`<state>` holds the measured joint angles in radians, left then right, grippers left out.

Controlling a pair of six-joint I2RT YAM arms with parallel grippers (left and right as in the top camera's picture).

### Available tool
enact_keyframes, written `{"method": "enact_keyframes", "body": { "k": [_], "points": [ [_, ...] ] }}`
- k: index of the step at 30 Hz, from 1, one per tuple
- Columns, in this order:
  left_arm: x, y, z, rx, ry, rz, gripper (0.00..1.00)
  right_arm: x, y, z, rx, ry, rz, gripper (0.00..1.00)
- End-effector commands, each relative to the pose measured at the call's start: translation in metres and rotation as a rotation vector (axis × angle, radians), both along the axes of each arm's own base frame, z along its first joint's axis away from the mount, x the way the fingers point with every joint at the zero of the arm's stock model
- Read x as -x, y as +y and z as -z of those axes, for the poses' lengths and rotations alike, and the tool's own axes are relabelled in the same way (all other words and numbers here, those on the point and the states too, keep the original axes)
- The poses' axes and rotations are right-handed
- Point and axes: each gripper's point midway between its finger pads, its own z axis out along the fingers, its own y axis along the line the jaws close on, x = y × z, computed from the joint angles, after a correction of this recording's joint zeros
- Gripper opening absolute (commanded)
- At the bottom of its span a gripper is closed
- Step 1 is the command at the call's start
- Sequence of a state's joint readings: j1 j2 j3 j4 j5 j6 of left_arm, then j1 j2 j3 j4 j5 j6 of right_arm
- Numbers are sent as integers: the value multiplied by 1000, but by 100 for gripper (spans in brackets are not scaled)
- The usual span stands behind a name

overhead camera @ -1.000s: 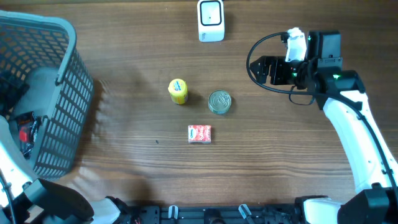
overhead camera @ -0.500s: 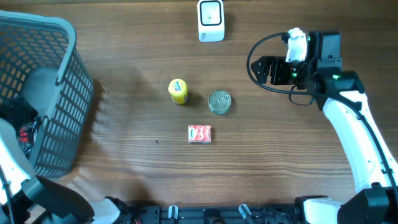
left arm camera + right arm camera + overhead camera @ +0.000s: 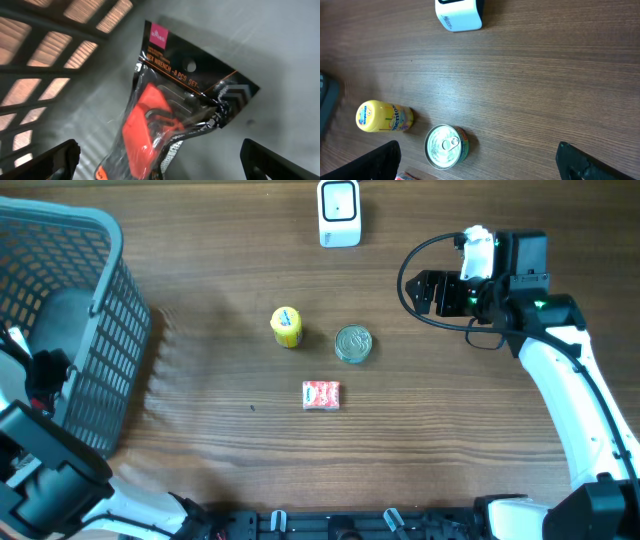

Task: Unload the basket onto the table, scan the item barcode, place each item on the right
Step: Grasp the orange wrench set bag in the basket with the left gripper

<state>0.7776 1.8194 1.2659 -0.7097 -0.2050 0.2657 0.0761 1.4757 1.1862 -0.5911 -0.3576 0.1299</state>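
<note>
None of the scanning looks done yet, as far as I can judge. The item in hand, a hex wrench set with a red holder in a clear packet with a black printed header card (image 3: 165, 120), lies flat on the floor of the grey plastic mesh basket (image 3: 118, 350) at the table's left end. That puts it well apart from the small white box-shaped scanner (image 3: 339, 213) at the far edge of the wooden table (image 3: 200, 440). What is left, then, is nearly everything: grasp the packet, lift it out of the basket, carry it across and turn its barcode to the scanner (no barcode shows on the face now turned up).

The left gripper (image 3: 162, 161) is down inside the basket with its jaws wide apart and nothing in them. The packet lies slantwise between and ahead of the two fingers, its lower end running out of view midway between them and its header card pointing away. I see no contact, and I cannot tell how far above the packet the fingers stand.

The right gripper (image 3: 479, 161) hangs over the table's right part, jaws likewise spread and empty. A yellow bottle standing upright, a round tin can (image 3: 352, 343) and a small red-and-white packet (image 3: 321, 394) lie out mid-table.
</note>
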Motion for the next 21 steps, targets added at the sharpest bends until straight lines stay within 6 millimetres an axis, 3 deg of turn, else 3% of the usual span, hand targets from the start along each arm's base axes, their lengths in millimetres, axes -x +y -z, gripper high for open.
{"method": "enact_keyframes", "body": {
  "k": [1, 5, 10, 12, 16, 19, 21],
  "points": [
    [16, 8, 20, 2, 83, -16, 100, -1, -1, 5, 16, 8, 12, 100],
    [32, 19, 23, -7, 112, -62, 95, -2, -6, 5, 35, 5, 28, 100],
    [49, 30, 23, -2, 96, -148, 71, -6, -6, 3, 39, -12, 33, 100],
    [47, 29, 24, 13, 79, -147, 55, -7, -6, 2, 32, -17, 42, 100],
    [41, 26, 25, 38, 47, -136, 47, -10, -7, 0, 24, -25, 56, 100],
    [40, 27, 25, 31, 41, -136, 46, -10, -7, 0, 24, -26, 56, 100],
    [39, 28, 25, 28, 39, -136, 36, -10, -7, 0, 25, -25, 55, 100]
  ]
}}
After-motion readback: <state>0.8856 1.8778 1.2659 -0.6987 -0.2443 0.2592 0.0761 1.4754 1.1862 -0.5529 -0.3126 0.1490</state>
